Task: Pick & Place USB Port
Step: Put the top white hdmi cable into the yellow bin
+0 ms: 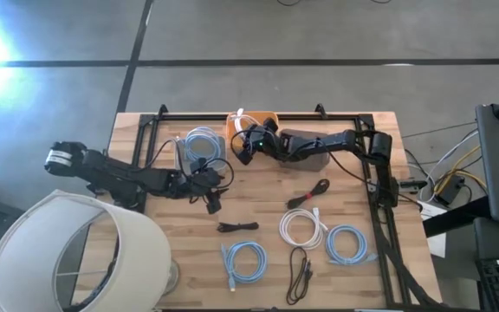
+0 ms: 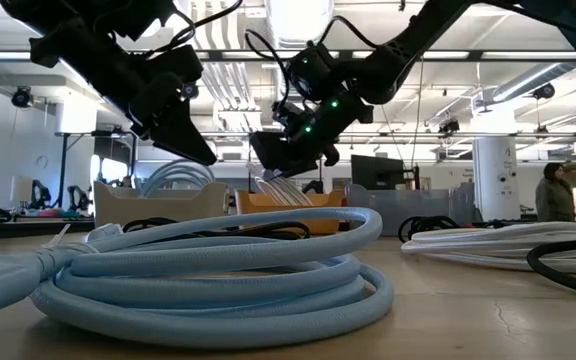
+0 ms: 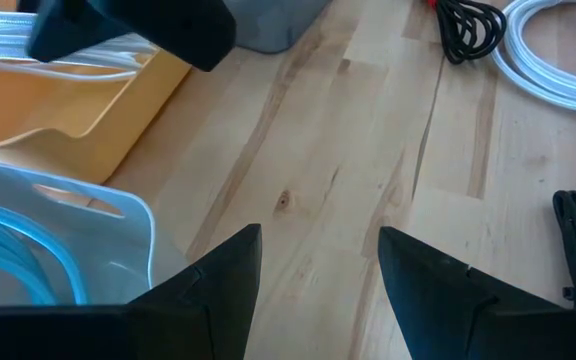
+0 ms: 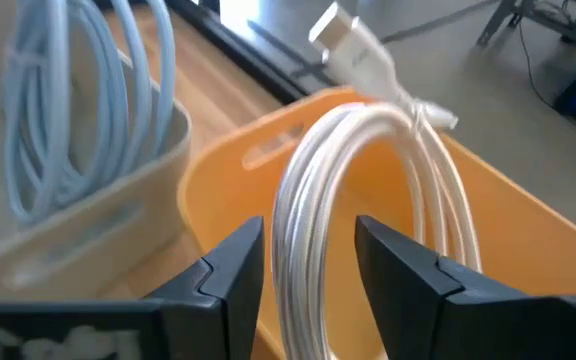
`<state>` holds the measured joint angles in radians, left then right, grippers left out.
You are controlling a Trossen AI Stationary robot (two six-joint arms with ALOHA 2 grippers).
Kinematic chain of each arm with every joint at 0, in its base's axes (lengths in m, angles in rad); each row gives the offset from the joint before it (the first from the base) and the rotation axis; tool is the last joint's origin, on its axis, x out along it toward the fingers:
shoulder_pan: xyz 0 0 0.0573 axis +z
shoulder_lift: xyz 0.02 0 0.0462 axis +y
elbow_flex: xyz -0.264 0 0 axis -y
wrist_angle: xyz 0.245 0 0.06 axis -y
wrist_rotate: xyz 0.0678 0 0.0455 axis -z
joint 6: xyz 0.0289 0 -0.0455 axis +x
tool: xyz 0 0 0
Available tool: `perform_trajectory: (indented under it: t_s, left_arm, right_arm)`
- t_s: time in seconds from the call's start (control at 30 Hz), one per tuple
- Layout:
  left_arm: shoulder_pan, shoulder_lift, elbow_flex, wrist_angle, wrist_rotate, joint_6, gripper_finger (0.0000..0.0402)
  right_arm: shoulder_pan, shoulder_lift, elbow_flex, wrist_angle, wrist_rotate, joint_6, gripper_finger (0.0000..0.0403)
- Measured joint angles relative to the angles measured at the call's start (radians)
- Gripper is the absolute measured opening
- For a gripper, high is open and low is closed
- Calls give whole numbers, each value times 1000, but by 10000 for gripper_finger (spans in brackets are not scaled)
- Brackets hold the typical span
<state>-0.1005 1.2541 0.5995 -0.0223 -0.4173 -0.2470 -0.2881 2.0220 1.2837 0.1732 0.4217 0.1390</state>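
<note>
A coiled white USB cable (image 4: pixel 318 190), tied at one end, with its plug (image 4: pixel 340 35) pointing out past the far rim, sits in the orange bin (image 4: pixel 498 250) at the table's far edge. My right gripper (image 4: pixel 308 270) hovers over that bin (image 1: pixel 251 121), part open around the coil. A clear bin (image 1: pixel 199 147) to its left holds a pale blue cable (image 4: pixel 78 110). My left gripper (image 3: pixel 318 270) is open over bare wood near the clear bin (image 3: pixel 88 230), touching nothing. My right gripper has the white cable's coiled loops (image 4: pixel 303 235), several strands together, between its two fingers (image 4: pixel 230 268). The fingers come from above, pointing down into the orange bin. The coil stands between them (image 2: pixel 280 185) with its lower part inside the bin.
More coils lie on the near half of the table: a white one (image 1: pixel 304 229), two pale blue ones (image 1: pixel 346 243) (image 1: pixel 243 259) and black cables (image 1: pixel 299 273) (image 1: pixel 236 227) (image 1: pixel 310 192). A grey bin (image 1: pixel 312 154) is under the right arm. A lamp shade (image 1: pixel 76 251) overhangs the near left corner.
</note>
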Motion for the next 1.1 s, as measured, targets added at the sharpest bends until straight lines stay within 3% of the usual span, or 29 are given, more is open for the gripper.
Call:
perform_trajectory:
  t_s: [0.53, 0.83, 1.1]
  left_arm:
    - [-1, 0, 0, -1, 2, 0, 206]
    - [0, 0, 0, 4, 2, 0, 206]
    - [0, 0, 0, 4, 2, 0, 206]
  right_arm:
    - [33, -138, 0, -246, 1, -31, 99]
    - [20, 2, 4, -174, -4, 45, 14]
    - [18, 56, 84, -109, -49, -25, 8]
